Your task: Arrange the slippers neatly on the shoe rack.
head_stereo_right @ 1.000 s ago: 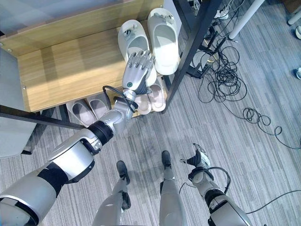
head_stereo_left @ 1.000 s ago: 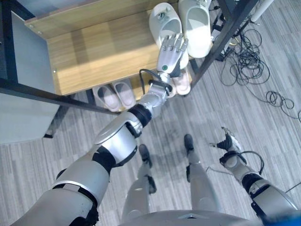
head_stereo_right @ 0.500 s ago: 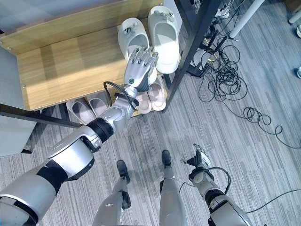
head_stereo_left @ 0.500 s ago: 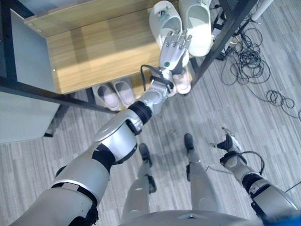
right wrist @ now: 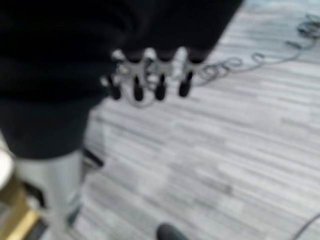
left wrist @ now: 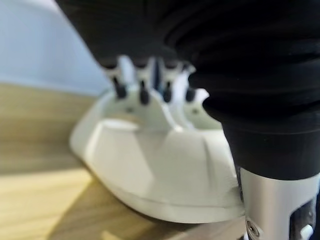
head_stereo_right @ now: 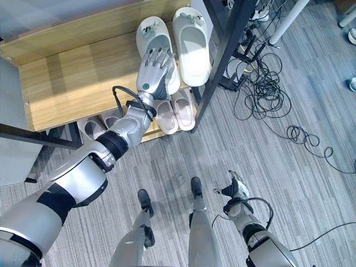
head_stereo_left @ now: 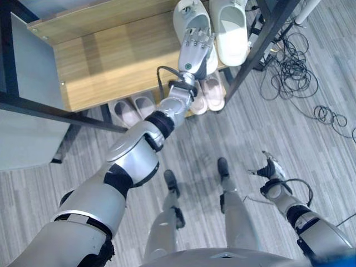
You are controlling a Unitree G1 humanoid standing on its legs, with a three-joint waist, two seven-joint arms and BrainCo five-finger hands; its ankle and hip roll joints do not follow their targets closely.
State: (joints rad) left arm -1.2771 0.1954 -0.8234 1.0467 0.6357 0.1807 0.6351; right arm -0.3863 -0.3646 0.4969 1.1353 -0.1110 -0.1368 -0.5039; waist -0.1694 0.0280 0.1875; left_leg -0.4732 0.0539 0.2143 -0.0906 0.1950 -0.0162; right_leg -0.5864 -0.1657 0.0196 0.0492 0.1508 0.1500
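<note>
- Left hand (head_stereo_right: pixel 153 72): fingers straight and spread, dark tips over the foot opening of the left white slipper (head_stereo_right: pixel 150 34); nothing clasped. In the left wrist view the fingertips (left wrist: pixel 142 92) sit on the slipper's rim, though contact is hard to confirm there.
- Left white slipper: flat on the wooden top shelf (head_stereo_right: pixel 72 78) of the shoe rack, just beside the right white slipper (head_stereo_right: pixel 191 40), at the shelf's right end.
- The two white slippers lie side by side, toes pointing away from the robot.
- Lower shelf, under the wooden top shelf: a pinkish pair (head_stereo_right: pixel 175 111) below the white slippers, and a second pale pair (head_stereo_left: pixel 133 108) further left.
- Black rack post (head_stereo_right: pixel 222 61) stands just right of the white slippers.
- Right hand (head_stereo_left: pixel 269 165): low over the grey floor (head_stereo_right: pixel 289 183), well apart from the rack, fingers loosely extended, empty.
</note>
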